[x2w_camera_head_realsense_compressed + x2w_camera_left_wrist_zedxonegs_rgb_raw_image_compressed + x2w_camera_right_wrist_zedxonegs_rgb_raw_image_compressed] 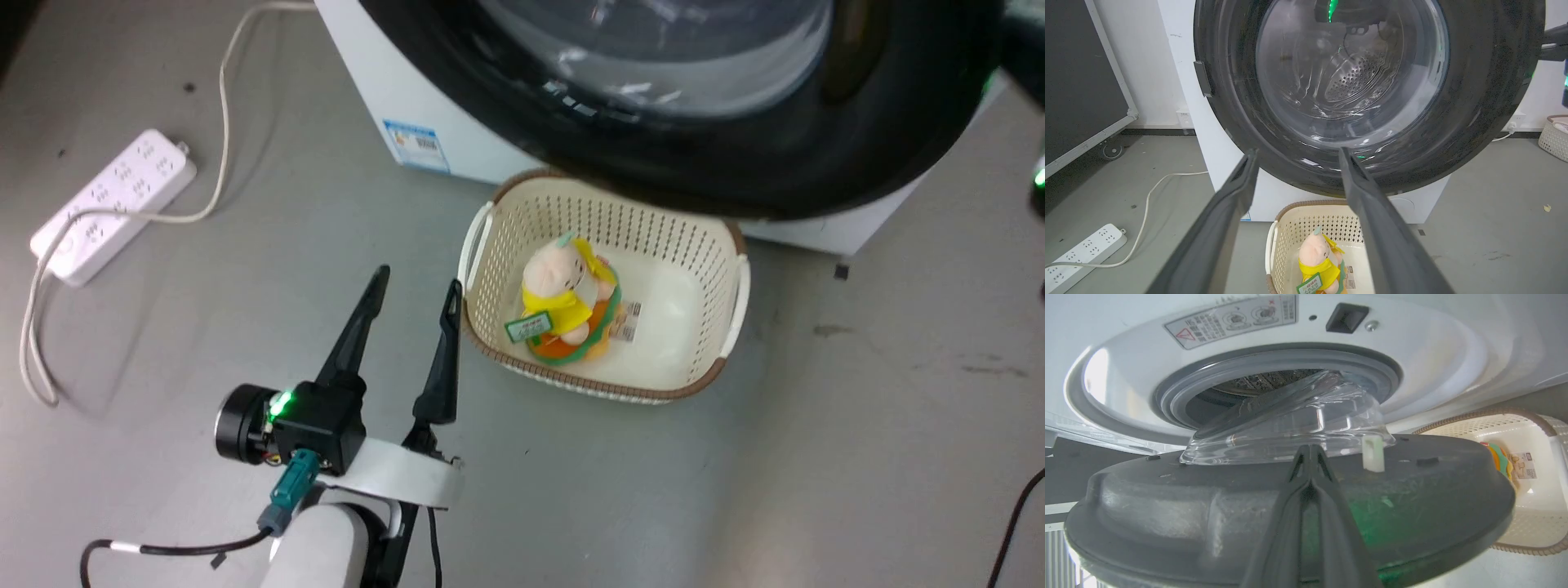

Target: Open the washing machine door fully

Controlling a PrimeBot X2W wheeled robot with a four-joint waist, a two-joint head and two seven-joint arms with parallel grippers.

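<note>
The washing machine door, a glossy black disc with a clear glass bowl, stands partly swung out from the white washing machine and overhangs the basket. In the left wrist view the door faces me, and my left gripper is open and empty below and short of it. My left gripper hovers over the floor left of the basket. My right gripper is shut, its fingers together against the door's grey inner face, behind the door. The glass bowl still points at the rubber-ringed drum opening.
A cream plastic basket holding a plush toy sits on the floor under the door's lower edge. A white power strip with its cable lies at the left. Another basket stands at the far right by the wall.
</note>
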